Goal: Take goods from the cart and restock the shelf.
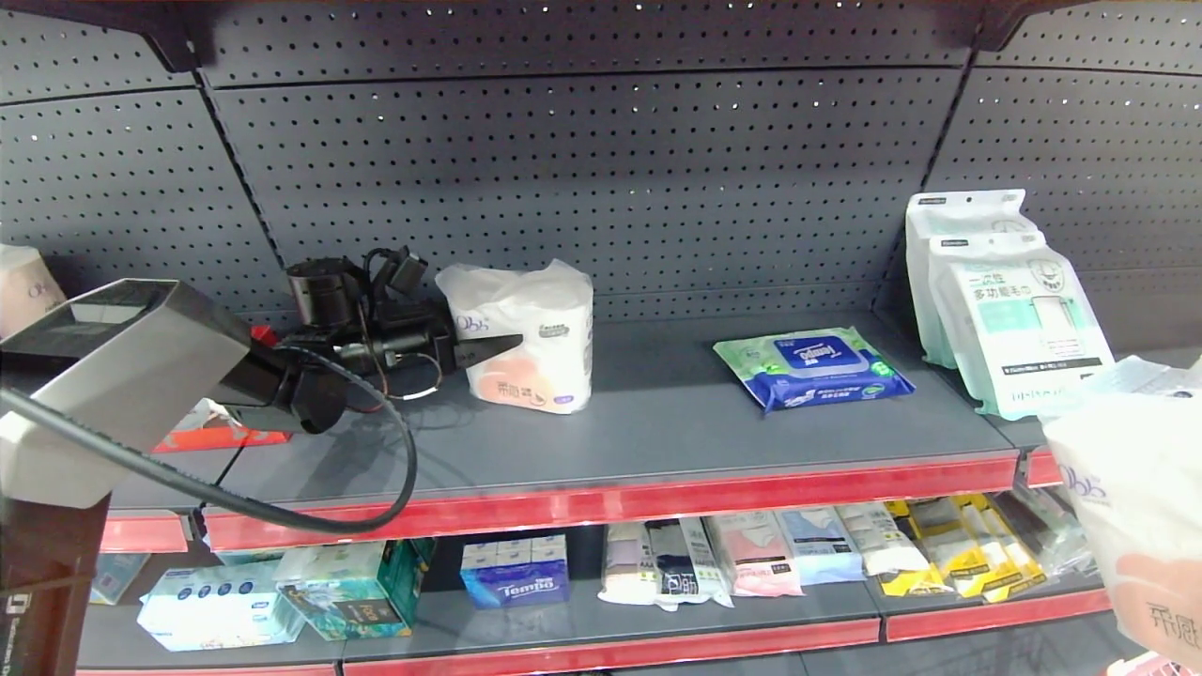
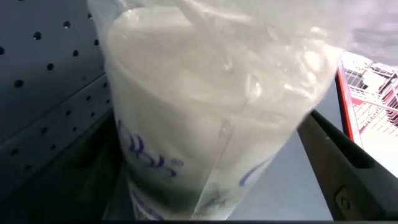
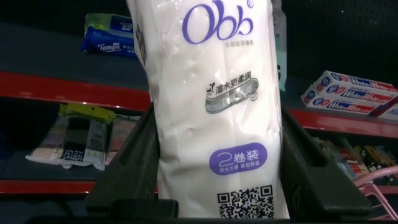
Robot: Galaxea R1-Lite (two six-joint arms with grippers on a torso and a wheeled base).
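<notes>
Toilet-roll pack [image 1: 521, 333], in clear wrap, stands upright on the grey shelf [image 1: 657, 422]. It is on the same board as the blue-and-green wet-wipe pack [image 1: 812, 366] and well to the robot's left of it. We see the left gripper [image 1: 515, 340] around this pack, its jaws set wide. One dark finger [image 1: 484, 349] lies across the front of the wrap and touches it, but the open claw has no hold of the pack while the pack's base rests on the board. To the robot's right of the wet-wipe pack and nearer the robot, out beyond the shelf's red front edge, the second toilet-roll pack [image 1: 1136, 526] hangs in the air. The right gripper [image 3: 216, 115] clamps it, with a black finger [image 3: 134, 162] against each side of the wrap and the jaws about as wide as the pack. Just right of the wet-wipe pack, white pouches [image 1: 1019, 319] stand upright. Below the wet-wipe pack, on the next board down, we make out flat packets [image 1: 751, 554], and below and to its left a blue tissue box [image 1: 515, 568].
</notes>
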